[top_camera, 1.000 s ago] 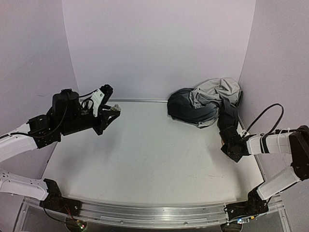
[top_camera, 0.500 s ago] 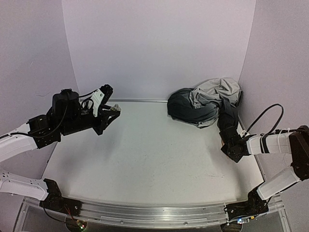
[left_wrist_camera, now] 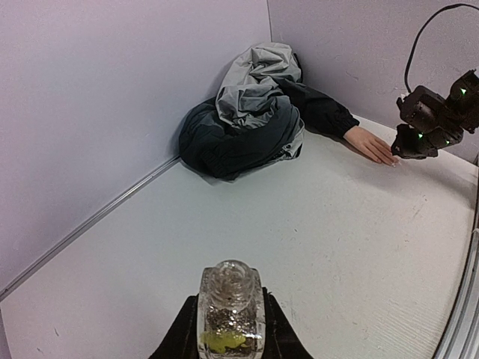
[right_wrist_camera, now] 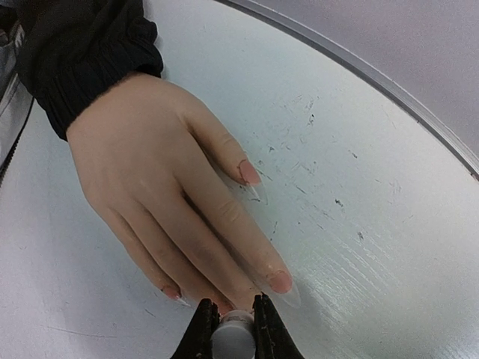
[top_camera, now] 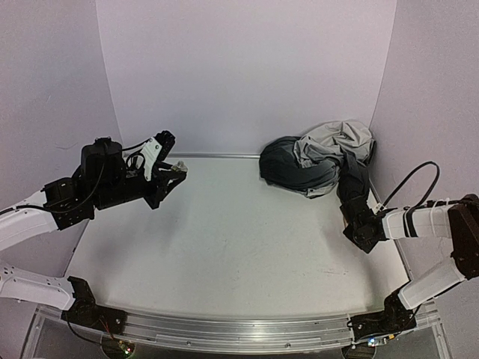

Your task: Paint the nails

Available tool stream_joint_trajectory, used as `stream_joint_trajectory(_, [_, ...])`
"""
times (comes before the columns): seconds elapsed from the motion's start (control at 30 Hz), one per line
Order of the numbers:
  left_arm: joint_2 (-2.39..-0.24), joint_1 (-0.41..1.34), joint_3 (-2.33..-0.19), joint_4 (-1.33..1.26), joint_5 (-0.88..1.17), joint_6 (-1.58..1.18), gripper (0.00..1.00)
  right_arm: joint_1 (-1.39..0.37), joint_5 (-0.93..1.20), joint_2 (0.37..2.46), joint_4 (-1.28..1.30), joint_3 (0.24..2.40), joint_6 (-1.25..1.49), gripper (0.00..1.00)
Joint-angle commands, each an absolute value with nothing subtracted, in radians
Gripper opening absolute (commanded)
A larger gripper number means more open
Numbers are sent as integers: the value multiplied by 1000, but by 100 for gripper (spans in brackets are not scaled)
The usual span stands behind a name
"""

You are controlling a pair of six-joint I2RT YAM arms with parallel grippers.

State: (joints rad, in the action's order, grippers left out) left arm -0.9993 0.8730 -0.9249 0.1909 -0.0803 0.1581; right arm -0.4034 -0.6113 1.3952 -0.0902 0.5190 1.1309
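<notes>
A pale peach mannequin hand [right_wrist_camera: 161,179] lies flat on the table, its dark grey sleeve [right_wrist_camera: 82,52] running up to a heaped jacket [top_camera: 318,157]. Its long nails [right_wrist_camera: 280,281] point toward my right gripper [right_wrist_camera: 233,318], which is shut on a white brush cap [right_wrist_camera: 233,340] held right at the tips of the middle fingers. The brush itself is hidden. My left gripper [left_wrist_camera: 230,329] is shut on a small clear bottle [left_wrist_camera: 230,310] with glitter and a yellow patch inside, its neck open, held above the table's left side [top_camera: 168,176]. The hand also shows in the left wrist view [left_wrist_camera: 370,144].
Purple walls enclose the white table [top_camera: 224,247] on three sides. The jacket heap fills the back right corner. A metal rail [top_camera: 224,333] runs along the near edge. A black cable [top_camera: 412,183] loops over the right arm.
My right gripper has crept slightly toward the mannequin hand's fingertips. The left arm and the bottle have not moved.
</notes>
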Motion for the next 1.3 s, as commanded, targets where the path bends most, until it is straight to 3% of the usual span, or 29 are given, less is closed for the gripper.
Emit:
stream_joint_trajectory(0.0, [-975,867,-928,135,-69,157,0,-398,-620,1377,-37,527,1136,0])
stream_joint_trajectory(1.27, [-978,867,-931,135,-58,151,0,-398,-627,1291,-92,505,1082,0])
